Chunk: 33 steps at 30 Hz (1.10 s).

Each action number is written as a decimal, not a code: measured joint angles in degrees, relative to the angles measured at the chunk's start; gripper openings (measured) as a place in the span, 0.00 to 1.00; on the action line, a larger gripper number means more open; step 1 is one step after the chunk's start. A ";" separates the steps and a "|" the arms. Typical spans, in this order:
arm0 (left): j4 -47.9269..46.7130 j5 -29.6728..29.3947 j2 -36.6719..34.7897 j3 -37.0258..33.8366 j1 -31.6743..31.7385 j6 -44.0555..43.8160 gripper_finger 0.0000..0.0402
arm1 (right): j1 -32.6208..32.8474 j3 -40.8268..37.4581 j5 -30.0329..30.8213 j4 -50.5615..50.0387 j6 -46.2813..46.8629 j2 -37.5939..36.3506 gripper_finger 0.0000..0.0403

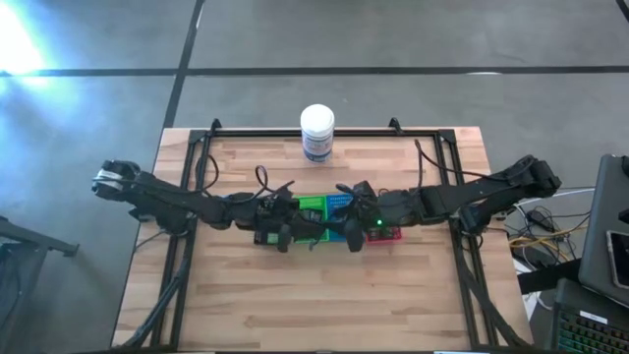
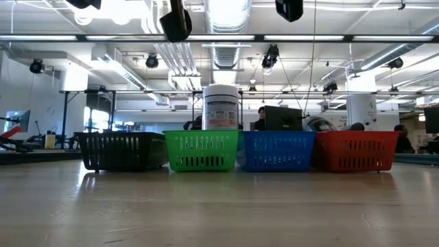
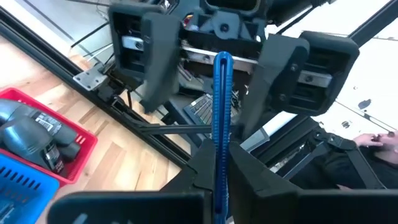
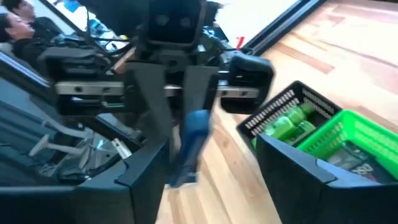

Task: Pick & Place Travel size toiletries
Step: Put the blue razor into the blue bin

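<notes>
I have both arms reaching in over the middle of the counter [image 1: 324, 305], meeting above the row of trays. My left tool [image 3: 217, 162] is clamped narrow on a thin blue stick [image 3: 222, 124], which stands upright between its fingers. Facing it, my right tool [image 3: 239, 68] hangs with its fingers spread wide on either side of the stick's upper end; from here I cannot tell whether they touch it. In the right wrist view the same blue stick [image 4: 191, 146] shows pinched in the left tool [image 4: 180, 124], blurred.

Along the counter the black tray [image 2: 122, 151], green tray [image 2: 202, 151], blue tray [image 2: 278, 151] and red tray [image 2: 354, 151] sit side by side, touching. Grey tubes [image 3: 34, 134] lie in the red tray, bright green packets [image 4: 289, 124] in the black tray, and small dark packs [image 4: 354, 158] in the green one. A white jar [image 1: 317, 132] stands upright behind the row, near the counter's far edge.
</notes>
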 joint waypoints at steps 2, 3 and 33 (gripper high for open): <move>0.07 0.30 0.00 0.00 0.42 -0.01 0.05 | -0.34 0.00 -0.92 0.45 -0.20 -0.01 0.55; 0.05 0.48 0.00 0.00 0.64 -0.01 0.05 | -0.54 0.00 -1.34 0.45 -0.40 -0.01 0.54; -22.17 -7.91 -0.58 0.04 2.54 -1.19 0.56 | -12.24 -0.08 -5.10 -24.40 10.83 1.84 0.08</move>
